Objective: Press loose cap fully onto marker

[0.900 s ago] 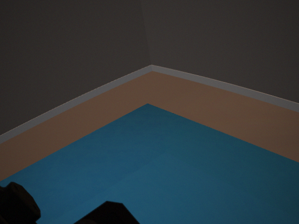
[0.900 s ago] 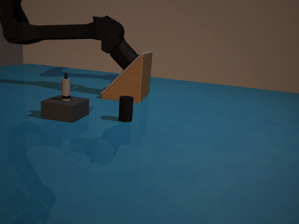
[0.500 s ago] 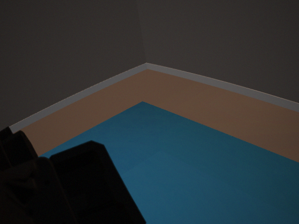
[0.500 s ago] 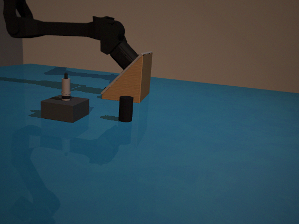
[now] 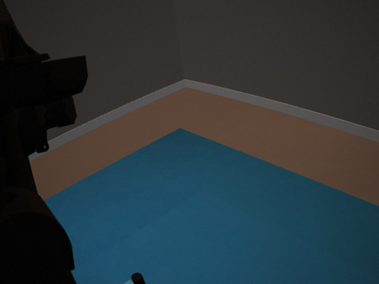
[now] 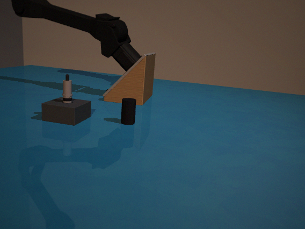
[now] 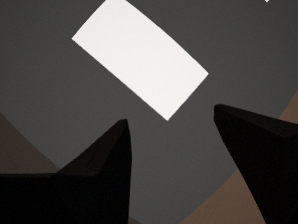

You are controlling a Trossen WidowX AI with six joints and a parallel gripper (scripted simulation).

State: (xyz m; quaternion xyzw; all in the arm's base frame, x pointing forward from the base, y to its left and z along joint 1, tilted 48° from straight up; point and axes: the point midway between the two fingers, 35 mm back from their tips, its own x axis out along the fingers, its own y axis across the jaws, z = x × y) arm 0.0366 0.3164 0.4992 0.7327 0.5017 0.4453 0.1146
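The marker (image 6: 67, 87) stands upright in the dark holder block (image 6: 57, 113) at the left in the exterior view, its black tip uncovered. The black cap (image 6: 128, 111) stands upright on the table to the right of the block. A black cylinder top (image 5: 137, 277) at the bottom edge of the top view looks like the cap. My gripper (image 7: 172, 119) is open in the wrist view, with nothing between the fingers. It points up at a bright ceiling panel, away from the cap and marker. The top and exterior views do not show the fingertips clearly.
The arm (image 6: 70, 20) (image 5: 30, 240) rises from a wooden wedge (image 6: 130, 87) behind the cap and reaches out to the upper left in the exterior view. The blue table (image 6: 215, 148) (image 5: 200, 217) is glossy and mirrors the arm.
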